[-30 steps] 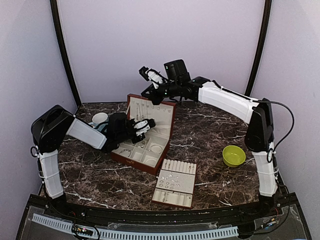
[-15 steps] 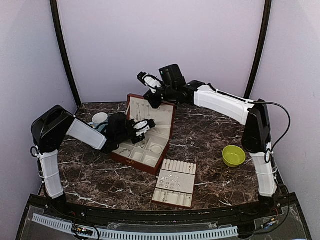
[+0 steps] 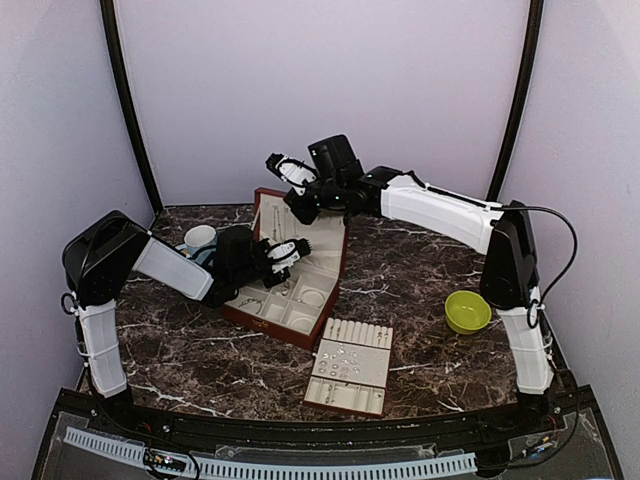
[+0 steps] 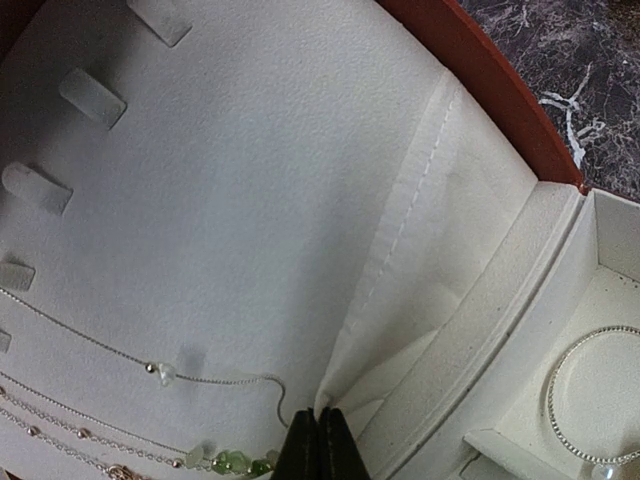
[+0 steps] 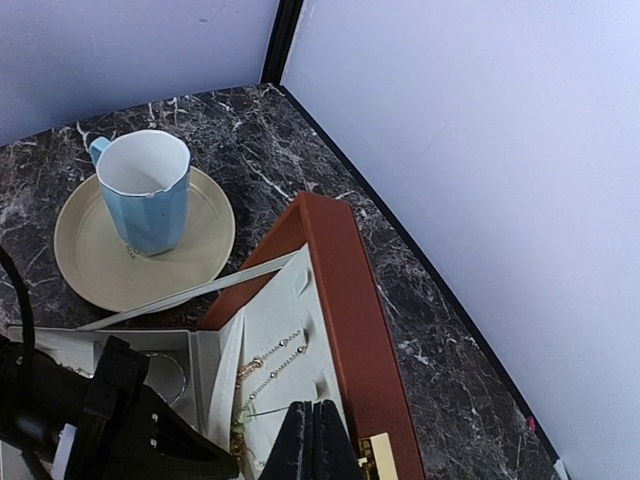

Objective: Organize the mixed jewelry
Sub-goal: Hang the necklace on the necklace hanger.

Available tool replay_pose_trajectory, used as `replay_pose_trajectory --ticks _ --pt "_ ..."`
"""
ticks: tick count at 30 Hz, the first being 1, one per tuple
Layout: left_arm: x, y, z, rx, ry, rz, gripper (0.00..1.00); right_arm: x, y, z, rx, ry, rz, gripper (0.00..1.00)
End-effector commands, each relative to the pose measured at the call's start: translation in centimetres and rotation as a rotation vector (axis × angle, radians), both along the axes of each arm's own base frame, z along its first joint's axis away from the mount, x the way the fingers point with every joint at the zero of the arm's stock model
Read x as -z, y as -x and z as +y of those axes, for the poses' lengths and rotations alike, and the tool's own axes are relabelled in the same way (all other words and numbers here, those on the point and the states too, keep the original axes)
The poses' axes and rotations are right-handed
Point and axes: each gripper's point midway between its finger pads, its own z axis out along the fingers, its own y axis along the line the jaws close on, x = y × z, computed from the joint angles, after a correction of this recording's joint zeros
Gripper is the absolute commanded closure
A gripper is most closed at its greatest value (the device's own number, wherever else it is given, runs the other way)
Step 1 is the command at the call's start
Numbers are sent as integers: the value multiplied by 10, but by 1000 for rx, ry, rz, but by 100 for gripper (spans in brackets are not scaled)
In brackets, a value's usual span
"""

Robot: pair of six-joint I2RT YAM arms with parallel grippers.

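Your right hand [image 3: 278, 164], pressed together, has dipped a little over the open box [image 3: 270, 322]; your left hand [image 3: 293, 249], also closed, stays by thin silvery chains [image 4: 160, 372].

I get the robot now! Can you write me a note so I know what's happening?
Left gripper: shut, tips at the lid lining by the end of a thin chain; can't tell if it's pinched.
Right gripper: shut, nothing seen in it, raised above the box.
Done: a green-bead chain hangs in the lid, a bracelet lies in a compartment, small pieces sit in the slotted tray.
Left: probably settling that thin chain.
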Motion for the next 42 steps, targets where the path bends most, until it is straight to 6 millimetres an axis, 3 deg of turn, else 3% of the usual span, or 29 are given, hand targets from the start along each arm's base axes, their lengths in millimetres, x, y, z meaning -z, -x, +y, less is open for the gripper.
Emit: replay_pose_trajectory --ticks 1,21,39,42 --pt "-6 12 -7 39 9 -3 100 15 -7 0 39 56 -41 100" --pt "-4 13 -5 33 5 -13 100 26 -18 -4 136 136 -127 100" --pt "-1 13 -5 32 0 -15 100 20 -21 -5 171 116 -135 100" --pt "-1 13 -5 31 0 -15 100 18 -21 -5 172 111 -135 96"
